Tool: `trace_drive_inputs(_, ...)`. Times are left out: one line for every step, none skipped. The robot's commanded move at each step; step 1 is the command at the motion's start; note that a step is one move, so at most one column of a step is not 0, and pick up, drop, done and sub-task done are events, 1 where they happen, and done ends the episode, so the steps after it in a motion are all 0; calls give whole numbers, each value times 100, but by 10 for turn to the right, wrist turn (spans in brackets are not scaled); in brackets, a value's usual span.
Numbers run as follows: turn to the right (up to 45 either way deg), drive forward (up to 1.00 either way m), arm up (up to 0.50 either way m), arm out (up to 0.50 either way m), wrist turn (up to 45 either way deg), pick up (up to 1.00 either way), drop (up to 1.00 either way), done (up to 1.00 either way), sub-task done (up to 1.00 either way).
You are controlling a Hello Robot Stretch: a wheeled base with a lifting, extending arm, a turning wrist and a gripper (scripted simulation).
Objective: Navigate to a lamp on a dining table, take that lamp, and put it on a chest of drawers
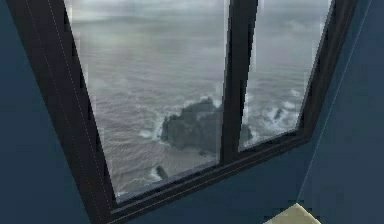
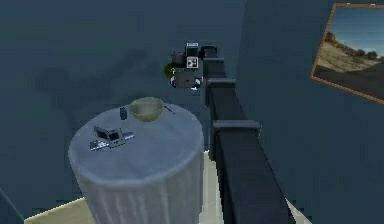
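One small yellowish thing (image 2: 169,68) — the lamp, I judge — hangs held at the gripper (image 2: 176,76), clear of the round table (image 2: 140,150). Next: draw back, turn from the window (image 1: 160,90), find the chest of drawers.

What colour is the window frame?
The window frame is black; the forward view shows it best.

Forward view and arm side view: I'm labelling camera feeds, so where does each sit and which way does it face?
Forward view: on the robot, facing ahead and slightly down at a window over rocky sea.
Arm side view: on the body, facing sideways at the round table; the arm and gripper show.
Shared: the blue wall.
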Motion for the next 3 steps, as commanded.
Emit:
trace_drive_inputs(0, 0, 0, 0, -450, 0, 0, 0, 0)
trace_drive_inputs(0, 0, 0, 0, -450, 0, 0, 0, 0)
trace_drive_inputs(0, 0, 0, 0, -420, 0, 0, 0, 0)
